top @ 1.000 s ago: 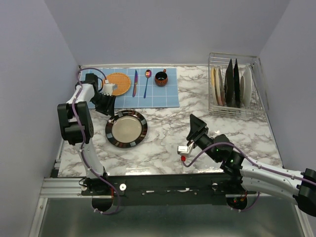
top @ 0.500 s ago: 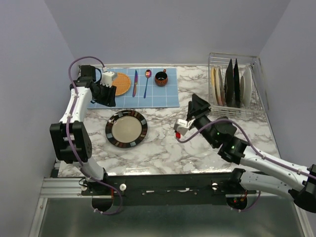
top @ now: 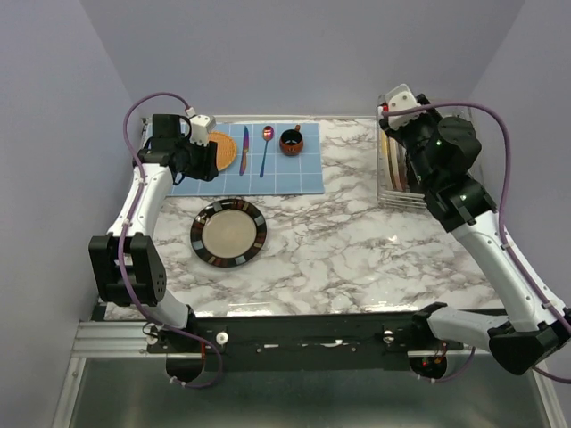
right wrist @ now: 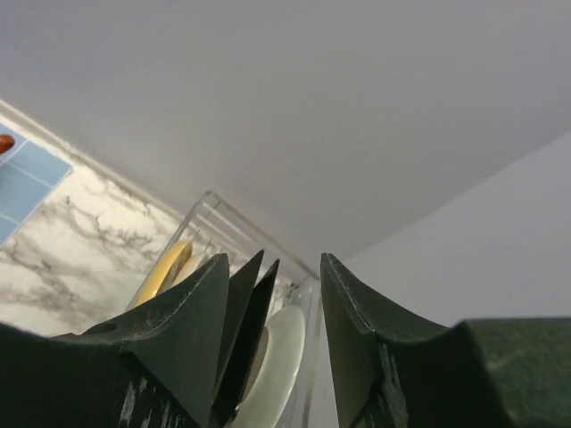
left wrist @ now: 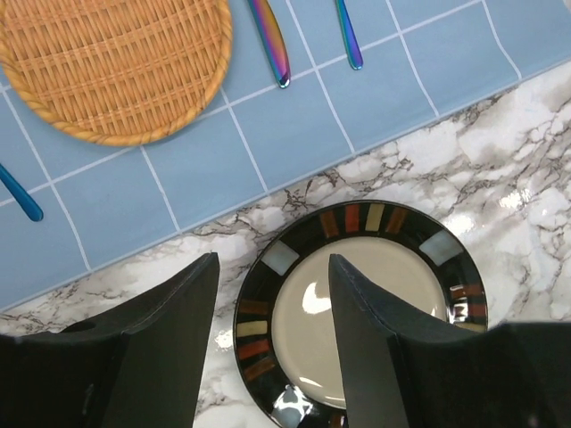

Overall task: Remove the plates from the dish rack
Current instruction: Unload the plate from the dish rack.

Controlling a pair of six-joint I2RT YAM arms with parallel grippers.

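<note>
A second ago the right arm lay low over the near edge of the marble table [top: 357,259], around 5 o'clock in the top view, with its tool over the middle. It has since swung up and away, and the right gripper [right wrist: 275,260] now hangs over the dish rack [top: 470,134] at 2 o'clock, so the arm hides most of the rack from above. Its fingers [right wrist: 192,312] are spread with nothing pinched between them. Past them the wrist camera looks down on the racked plates standing on edge: a yellow plate [right wrist: 168,264] toward 9 o'clock, two dark plates [right wrist: 252,299] in the middle and a pale plate [right wrist: 284,352] toward 3 o'clock. The left arm has unfolded from its crouch beside the woven disc [top: 227,150] and stretched taller. The left gripper [left wrist: 272,259] now sits above the 9 o'clock end of the blue mat [top: 285,174], just beside the disc, jaws apart and empty. The black-rimmed plate [top: 228,233] is already out of the rack and lies flat on the marble at 8 o'clock, just off the mat's near edge, where it was a second ago. The knife [top: 244,150], spoon [top: 265,147] and cup [top: 291,141] on the mat have not shifted either.
</note>
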